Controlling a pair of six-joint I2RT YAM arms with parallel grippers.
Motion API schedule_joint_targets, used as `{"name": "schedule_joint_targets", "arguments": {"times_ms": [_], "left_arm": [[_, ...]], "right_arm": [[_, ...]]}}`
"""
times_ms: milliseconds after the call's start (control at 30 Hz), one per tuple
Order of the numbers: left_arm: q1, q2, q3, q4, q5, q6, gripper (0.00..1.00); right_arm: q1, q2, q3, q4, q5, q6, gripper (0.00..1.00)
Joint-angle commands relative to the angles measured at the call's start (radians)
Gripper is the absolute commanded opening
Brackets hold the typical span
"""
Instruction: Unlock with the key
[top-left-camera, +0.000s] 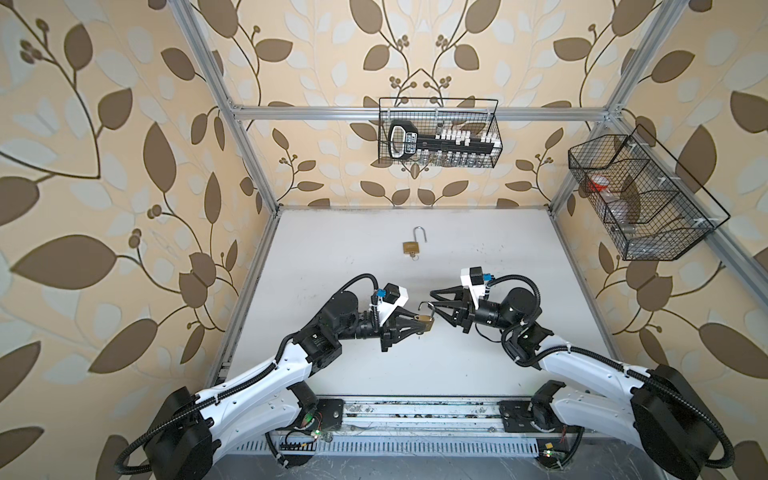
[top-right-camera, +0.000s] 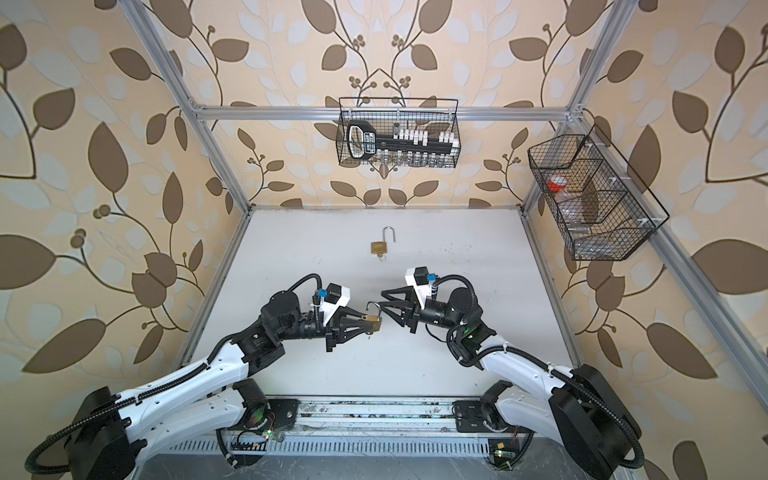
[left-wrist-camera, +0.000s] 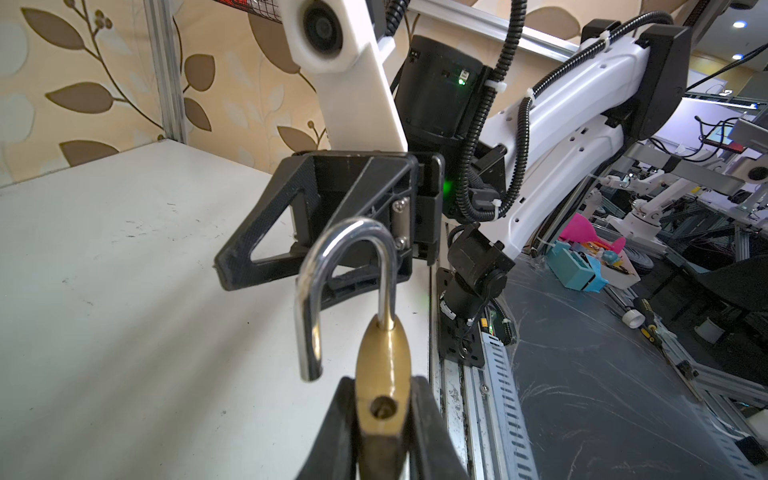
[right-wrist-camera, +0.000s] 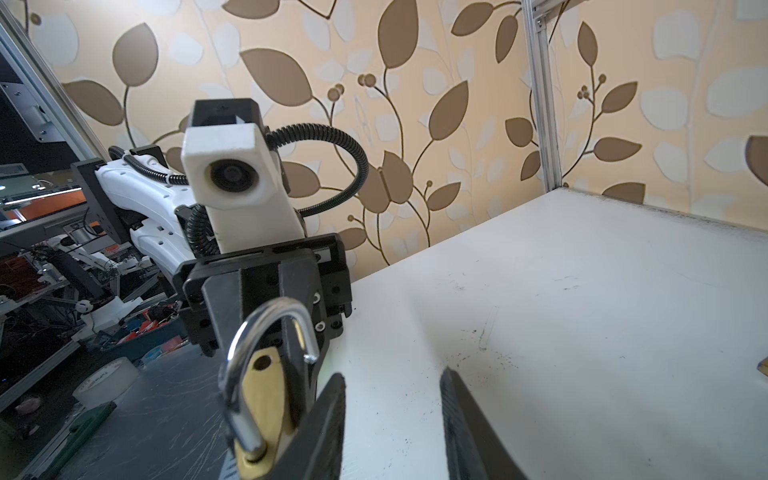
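Note:
My left gripper (top-left-camera: 428, 323) (left-wrist-camera: 382, 380) is shut on the body of a brass padlock (top-left-camera: 424, 320) (left-wrist-camera: 384, 353) and holds it above the white table (top-left-camera: 498, 249). Its steel shackle (left-wrist-camera: 328, 266) (right-wrist-camera: 249, 332) stands swung open, one leg free of the body. My right gripper (top-left-camera: 433, 301) (right-wrist-camera: 392, 374) faces it, open and holding nothing. In the right wrist view the padlock (right-wrist-camera: 266, 399) lies just outside one finger. Farther back a second brass padlock (top-left-camera: 410, 248) lies with its shackle open and a small key (top-left-camera: 413, 257) in its bottom. A small key shows at the bottom of the held padlock.
A wire basket (top-left-camera: 438, 133) on the back rail holds a large black key-shaped object and white pieces. Another wire basket (top-left-camera: 636, 199) hangs on the right frame post. Aluminium frame posts edge the table, and a metal rail (top-left-camera: 415, 411) runs along its front.

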Motion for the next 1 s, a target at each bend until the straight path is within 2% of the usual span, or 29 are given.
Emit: {"name": "schedule_joint_targets", "arguments": {"times_ms": [0,167,633,733,833,967], "left_arm": [[0.008,0.005,0.029,0.105,0.041,-0.007,0.0],[0.01,0.004,0.028,0.105,0.046,-0.008,0.0],[0.014,0.046,0.041,0.113,0.076,-0.018,0.0],[0.016,0.054,0.046,0.109,0.087,-0.017,0.0],[0.015,0.07,0.049,0.124,0.103,-0.031,0.0],[0.016,0.078,0.04,0.144,0.063,-0.035,0.0]], "right_arm": [[0.016,0.003,0.039,0.01,-0.05,-0.023,0.38],[0.038,0.021,0.057,0.017,-0.1,-0.022,0.39],[0.081,0.028,0.091,-0.032,-0.139,-0.05,0.39],[0.087,0.01,0.09,-0.075,-0.079,-0.075,0.41],[0.093,-0.012,0.09,-0.129,0.042,-0.084,0.38],[0.146,-0.065,0.076,-0.217,0.316,-0.127,0.38]]}}
